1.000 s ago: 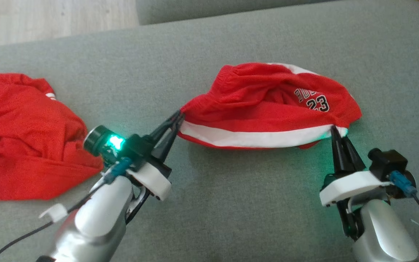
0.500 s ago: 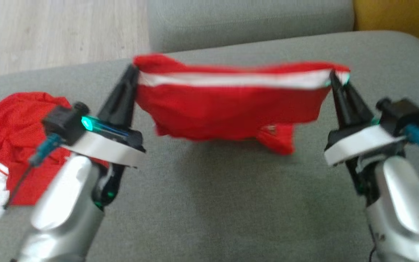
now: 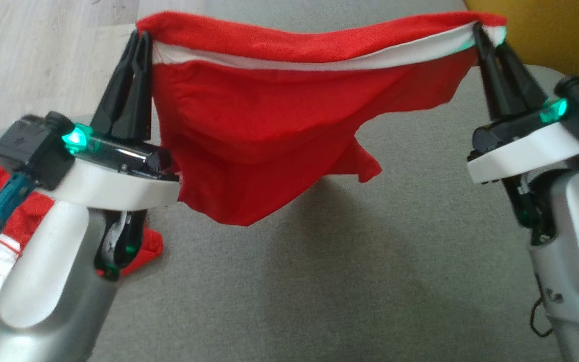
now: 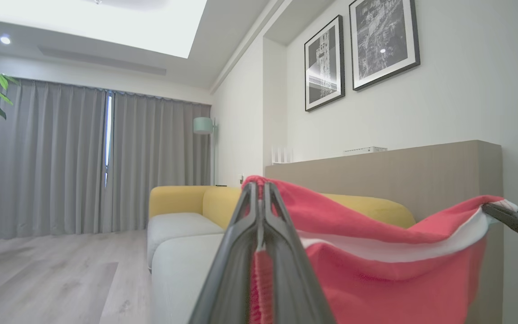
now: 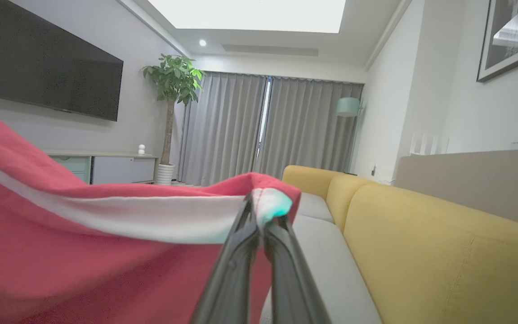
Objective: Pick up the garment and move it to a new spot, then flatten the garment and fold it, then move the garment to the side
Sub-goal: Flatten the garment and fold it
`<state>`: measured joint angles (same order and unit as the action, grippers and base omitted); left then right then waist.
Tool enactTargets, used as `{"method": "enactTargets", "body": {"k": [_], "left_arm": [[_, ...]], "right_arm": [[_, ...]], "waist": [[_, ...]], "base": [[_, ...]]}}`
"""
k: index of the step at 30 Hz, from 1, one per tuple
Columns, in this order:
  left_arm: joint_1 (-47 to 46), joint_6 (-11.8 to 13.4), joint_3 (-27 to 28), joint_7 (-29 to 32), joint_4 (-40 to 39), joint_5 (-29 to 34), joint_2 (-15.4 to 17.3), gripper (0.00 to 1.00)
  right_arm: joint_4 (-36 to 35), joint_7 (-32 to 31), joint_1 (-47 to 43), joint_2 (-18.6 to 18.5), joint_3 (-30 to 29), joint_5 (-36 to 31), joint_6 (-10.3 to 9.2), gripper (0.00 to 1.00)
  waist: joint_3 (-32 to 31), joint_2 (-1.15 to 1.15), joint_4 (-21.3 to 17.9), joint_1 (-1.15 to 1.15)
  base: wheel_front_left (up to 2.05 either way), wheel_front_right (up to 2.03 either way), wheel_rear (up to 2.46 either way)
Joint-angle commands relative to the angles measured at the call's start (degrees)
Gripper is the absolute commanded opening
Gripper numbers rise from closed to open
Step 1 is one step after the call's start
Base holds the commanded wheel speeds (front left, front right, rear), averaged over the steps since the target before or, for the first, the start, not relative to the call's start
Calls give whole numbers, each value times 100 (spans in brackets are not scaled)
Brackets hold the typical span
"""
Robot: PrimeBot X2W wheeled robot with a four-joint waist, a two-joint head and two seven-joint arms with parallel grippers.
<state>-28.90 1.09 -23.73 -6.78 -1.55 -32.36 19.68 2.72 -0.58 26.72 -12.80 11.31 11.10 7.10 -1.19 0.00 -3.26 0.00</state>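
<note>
A pair of red shorts with a white stripe hangs in the air, stretched between both grippers above the grey cushion. My left gripper is shut on its left corner, my right gripper on its right corner. The cloth sags below the stripe and its lowest fold hangs close over the cushion. In the left wrist view the fingers pinch the red hem. Seen from the right wrist, the gripper clamps the white-striped corner.
A second red garment lies crumpled on the cushion at the left, partly behind my left arm. Wooden floor lies beyond the cushion's far edge, and a yellow sofa stands to the right.
Both grippers have lifted the shorts off the cushion and higher, pulling them taut between them. The head camera has shifted too.
</note>
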Motion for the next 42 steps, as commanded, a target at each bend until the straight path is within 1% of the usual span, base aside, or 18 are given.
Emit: {"method": "enactTargets", "body": {"k": [1, 3, 4, 7, 11, 13, 17, 20, 23, 25, 27, 31, 35, 38, 42], "left_arm": [[-177, 97, 289, 71, -406, 128, 287, 0], [-113, 205, 298, 172, -739, 211, 371, 0], [-113, 205, 298, 172, -739, 211, 371, 0], [-11, 376, 339, 345, -1266, 312, 499, 0], [123, 599, 426, 616, -1918, 358, 630, 0], [155, 669, 440, 749, -2141, 385, 690, 0], [38, 706, 483, 917, -2203, 395, 771, 0], [-258, 590, 506, 947, -1876, 287, 750, 0], [-774, 337, 477, 931, -1284, 262, 771, 0], [-1255, 117, 428, 887, -811, 251, 736, 0], [-1824, -83, 413, 811, -228, 246, 668, 0], [-3086, -401, 441, 537, 985, 326, 539, 0], [-4151, -558, 450, 92, 2012, 440, 367, 0], [-4542, -661, 408, -257, 2677, 430, 235, 0], [-4529, -767, 276, -611, 3324, 351, 49, 0]], "right_arm": [[-391, -104, 191, -61, 74, 28, 39, 0], [-673, -258, 89, -77, 47, 35, 39, 0], [-673, -258, 89, -77, 47, 35, 39, 0], [-1176, -514, -123, -91, -26, 20, 39, 0], [-1841, -927, -441, -6, -209, -58, 39, 0], [-2105, -1132, -553, 35, -263, -118, 39, 0], [-2348, -1422, -543, 97, -301, -142, 39, 0], [-2153, -1505, -255, 108, -270, -56, 39, 0], [-1568, -1477, 329, 102, -219, 143, 39, 0], [-1004, -1376, 888, -40, -158, 107, 39, 0], [-347, -1168, 1544, -57, -136, 166, 39, 0], [1050, -504, 3011, -28, -213, 40, 39, 0], [2319, 215, 4175, 37, -446, -315, 39, 0], [3088, 549, 4548, 117, -502, -535, 39, 0], [3953, 786, 4506, 168, -348, -607, 39, 0]], "waist": [[-10, 0, -10, 0], [-10, 0, -21, 0], [-10, 0, -21, 0], [-1, 0, -35, 0], [64, 0, -62, 0], [126, 0, -71, 0], [378, 0, -91, 0], [671, 0, -107, 0], [1062, 0, -142, 0], [1352, 0, -140, 0], [1641, 0, -135, 0], [2125, 0, -136, 0], [2436, 0, -60, 0], [2561, 0, -22, 0], [2666, 0, 28, 0]], "base": [[0, 0, 0], [0, 0, 0], [0, 0, 0], [0, 0, 0], [0, 0, 0], [0, 0, 0], [0, 0, 0], [0, 0, 0], [0, 0, 0], [0, 0, 0], [0, 0, 0], [0, 0, 0], [0, 0, 0], [0, 0, 0], [0, 0, 0]]}}
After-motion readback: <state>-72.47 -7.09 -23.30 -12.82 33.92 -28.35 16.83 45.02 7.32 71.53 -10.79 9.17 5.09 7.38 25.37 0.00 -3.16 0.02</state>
